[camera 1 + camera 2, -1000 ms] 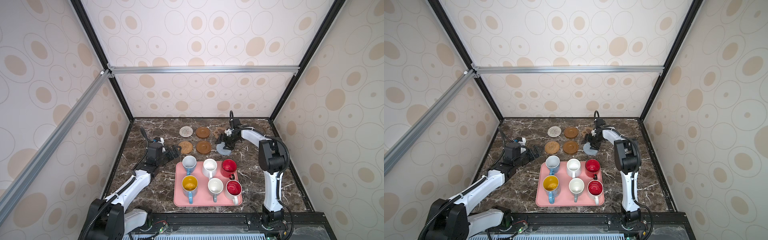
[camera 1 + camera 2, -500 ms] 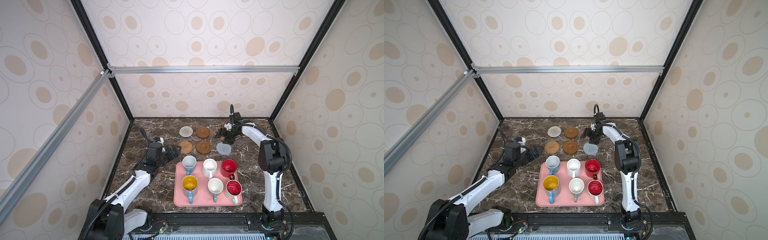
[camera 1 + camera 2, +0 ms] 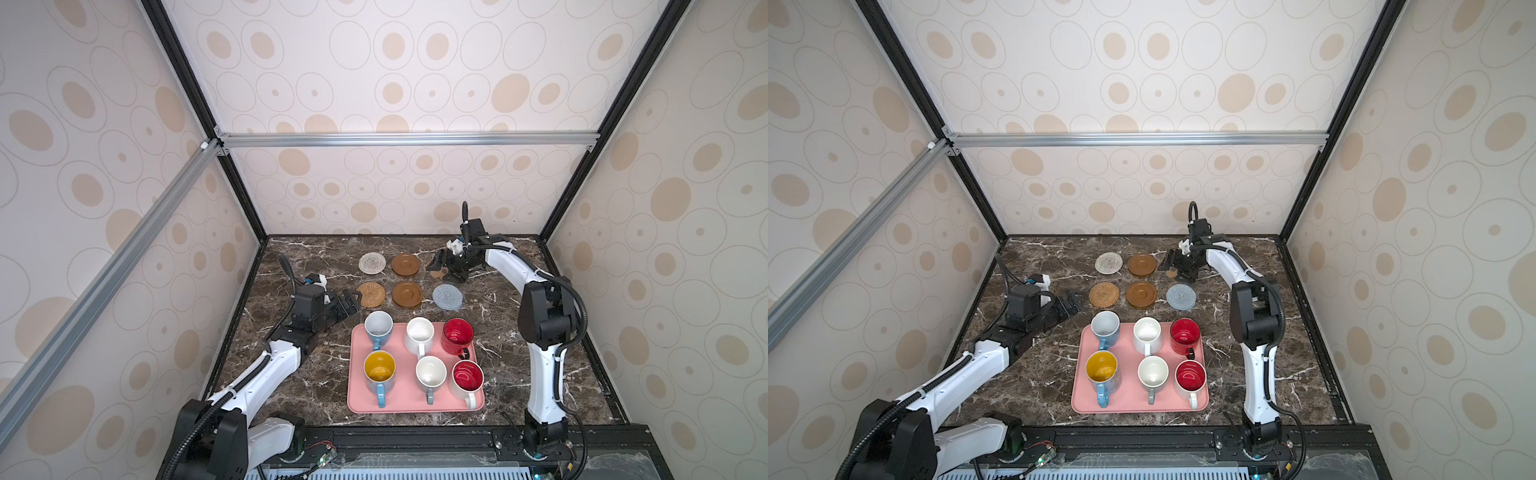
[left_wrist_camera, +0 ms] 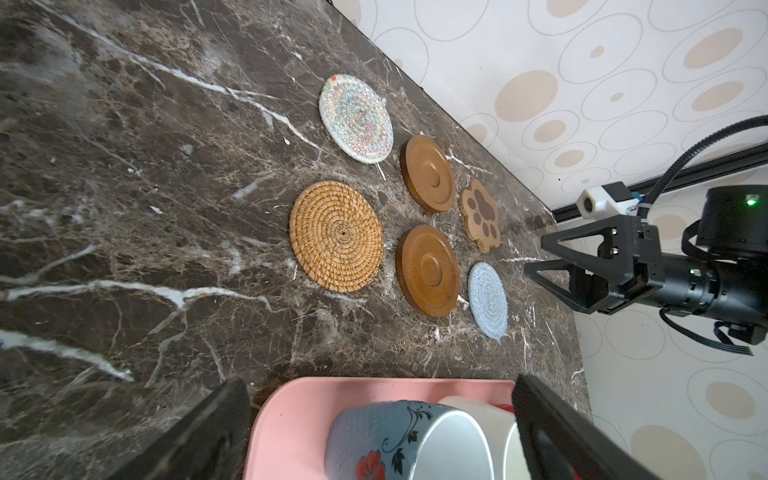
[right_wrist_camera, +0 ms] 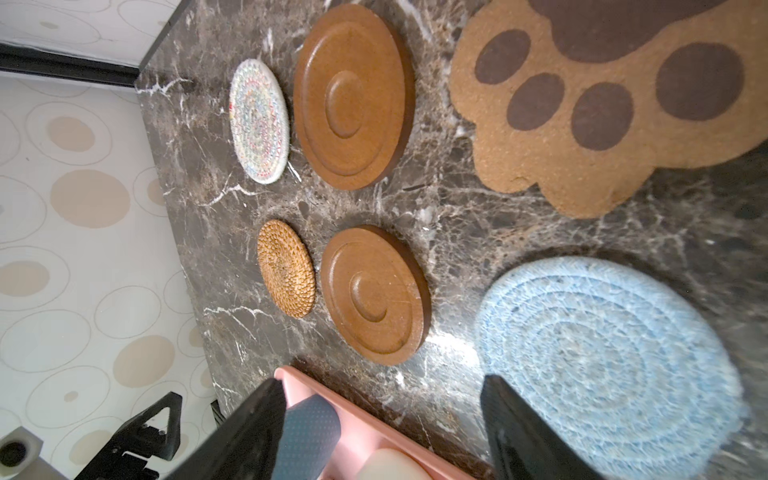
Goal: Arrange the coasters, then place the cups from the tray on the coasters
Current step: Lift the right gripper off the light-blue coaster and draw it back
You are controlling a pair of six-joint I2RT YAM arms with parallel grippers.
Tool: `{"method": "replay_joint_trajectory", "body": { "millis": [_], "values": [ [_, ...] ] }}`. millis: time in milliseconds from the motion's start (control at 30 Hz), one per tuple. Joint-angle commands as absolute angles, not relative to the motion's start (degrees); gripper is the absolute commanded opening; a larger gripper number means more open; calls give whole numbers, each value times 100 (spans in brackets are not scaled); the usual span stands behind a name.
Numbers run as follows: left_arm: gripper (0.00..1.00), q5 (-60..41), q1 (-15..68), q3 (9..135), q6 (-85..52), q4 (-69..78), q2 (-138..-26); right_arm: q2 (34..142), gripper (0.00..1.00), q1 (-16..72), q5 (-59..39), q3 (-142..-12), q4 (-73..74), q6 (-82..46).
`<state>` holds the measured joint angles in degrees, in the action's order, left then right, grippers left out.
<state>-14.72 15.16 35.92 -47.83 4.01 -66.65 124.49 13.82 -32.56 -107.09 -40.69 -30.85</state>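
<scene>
Dark marble tabletop (image 3: 291,374), dotted wallpaper all round. Left gripper (image 3: 353,302) is spread wide and empty, just beside the rattan coaster (image 3: 370,294). Right gripper (image 3: 438,266) is partly spread, gripping nothing, low over the cork paw coaster (image 4: 480,216), which lies flat. The other coasters are a woven grey-white round (image 3: 372,263), two smooth brown discs (image 3: 405,264) (image 3: 407,294) and a pale blue woven round (image 3: 447,296). All six glossy mugs (image 3: 419,333) stand on the pink tray (image 3: 411,401).

You've got a polished marble table (image 3: 505,374), glossy glazed cups (image 3: 419,334) on a matt tray (image 3: 405,402), a rough woven rattan coaster (image 4: 336,236), smooth wooden discs (image 4: 428,270), a grainy cork paw coaster (image 4: 480,215), and a coiled-rope blue-grey coaster (image 5: 606,365).
</scene>
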Motion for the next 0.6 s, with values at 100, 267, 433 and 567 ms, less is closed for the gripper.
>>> {"method": "replay_joint_trajectory", "body": {
  "millis": [100,267,433,567],
  "values": [
    [100,-1494,1509,3934,-4812,544,-6988,12327,78,1441,-3354,-10750,-4120,-2994],
    [100,-1477,1512,4004,-4790,527,-7032,11934,78,1441,-3053,-10385,-4407,-2584],
    [100,-1417,1512,3888,-4842,827,-6943,11244,79,1437,-2519,-9757,-4541,-2308],
    [100,-1314,1510,3679,-4961,1222,-6823,10571,79,1440,-2059,-9206,-4606,-2065]
  ]
}}
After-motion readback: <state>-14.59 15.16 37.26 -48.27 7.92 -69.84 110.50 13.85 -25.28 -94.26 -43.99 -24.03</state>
